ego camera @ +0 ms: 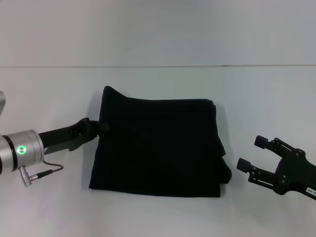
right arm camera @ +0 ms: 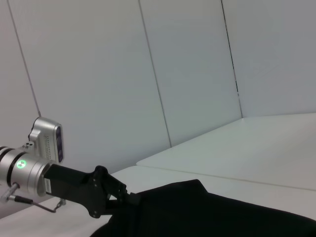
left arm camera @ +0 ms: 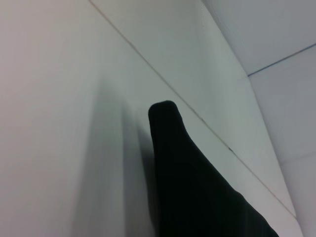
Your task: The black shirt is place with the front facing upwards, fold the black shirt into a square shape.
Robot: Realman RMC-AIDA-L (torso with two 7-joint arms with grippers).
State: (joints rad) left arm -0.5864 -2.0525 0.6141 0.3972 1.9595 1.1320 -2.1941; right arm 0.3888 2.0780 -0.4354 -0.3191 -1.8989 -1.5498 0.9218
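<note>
Now the left gripper (ego camera: 96, 127) pinches the black shirt (ego camera: 160, 148) at its left edge, right gripper (ego camera: 256, 158) idle, spread empty—release gently, keep edges square.

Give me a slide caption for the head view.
Left gripper at the folded black shirt's left edge; right gripper open beside it.

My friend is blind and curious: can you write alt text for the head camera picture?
A black shirt, folded into a rough square, lies on a white table. The left gripper touches the shirt's left edge, while the right gripper hovers open above the table to the shirt's right, clear of it.
</note>
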